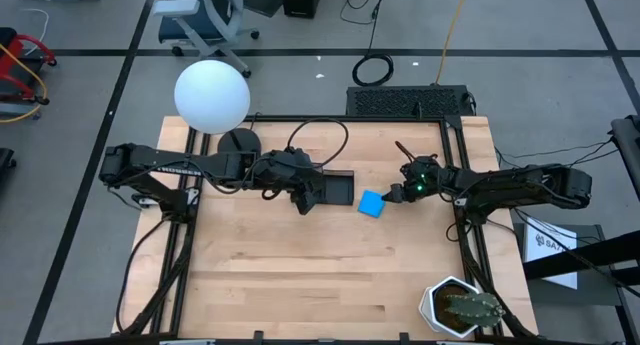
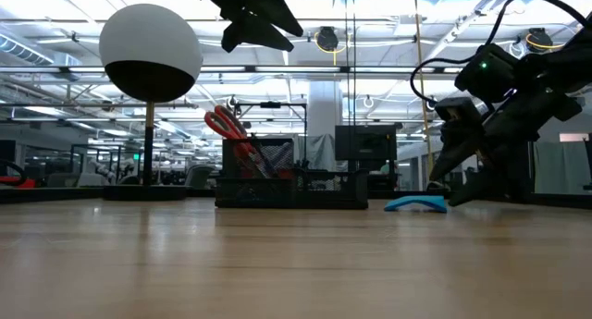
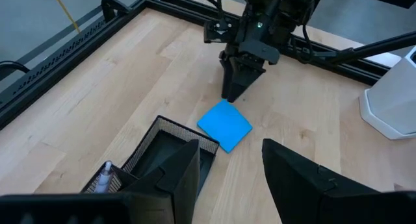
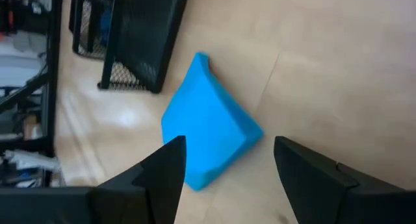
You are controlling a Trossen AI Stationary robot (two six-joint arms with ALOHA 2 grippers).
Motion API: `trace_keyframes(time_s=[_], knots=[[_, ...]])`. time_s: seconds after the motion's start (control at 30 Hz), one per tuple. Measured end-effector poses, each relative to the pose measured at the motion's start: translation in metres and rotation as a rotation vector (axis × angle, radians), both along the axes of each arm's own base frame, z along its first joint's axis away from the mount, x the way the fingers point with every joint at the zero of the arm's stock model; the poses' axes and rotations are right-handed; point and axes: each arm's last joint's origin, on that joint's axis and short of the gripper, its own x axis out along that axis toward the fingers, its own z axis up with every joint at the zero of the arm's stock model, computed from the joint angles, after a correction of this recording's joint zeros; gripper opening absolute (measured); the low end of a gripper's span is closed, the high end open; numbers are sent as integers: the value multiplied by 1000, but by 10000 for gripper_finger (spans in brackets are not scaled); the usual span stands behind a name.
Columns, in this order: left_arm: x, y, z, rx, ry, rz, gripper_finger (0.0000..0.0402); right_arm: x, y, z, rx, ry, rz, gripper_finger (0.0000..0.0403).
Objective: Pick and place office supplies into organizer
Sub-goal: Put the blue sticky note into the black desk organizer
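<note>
The bright blue square pad (image 1: 372,203) lies on the wooden table just right of the black mesh organizer (image 1: 335,188). In the low view the pad (image 2: 416,204) looks slightly bowed. My right gripper (image 4: 227,165) is open and low over the table, its fingers astride the pad's (image 4: 208,126) corner nearest it. My left gripper (image 3: 227,172) is open with nothing between its fingers, high above the organizer's (image 3: 162,152) left end. Red-handled scissors (image 2: 227,125) and a pen (image 3: 104,175) stand in the organizer. My right gripper's fingers come slanting down from the table's right side at the pad's corner (image 3: 226,104). One finger (image 4: 166,169) overlaps the pad's edge in the right wrist view. I cannot tell whether it touches the pad. The pad lies on the table.
A white globe lamp (image 1: 212,95) on a round black base (image 1: 238,141) stands at the far left. A potted cactus (image 1: 462,307) stands at the near right corner. Black frame rails (image 1: 462,235) run along the table's sides. The near half is bare wood.
</note>
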Motion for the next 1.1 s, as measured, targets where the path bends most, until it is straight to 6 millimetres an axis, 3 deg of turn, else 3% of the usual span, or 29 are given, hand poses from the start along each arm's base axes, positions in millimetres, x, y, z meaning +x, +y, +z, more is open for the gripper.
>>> trace_keyframes(time_s=[0.67,0.8,0.97,1.1], knots=[[0,0,0,23,6,-15,173,19,6,-13,-23,-5,-37,205],[0,0,0,23,6,-15,173,21,11,-18,6,25,-26,147],[0,0,0,23,6,-15,173,21,14,-20,18,36,-1,20],[0,0,0,23,6,-15,173,21,15,-20,42,34,-1,10]])
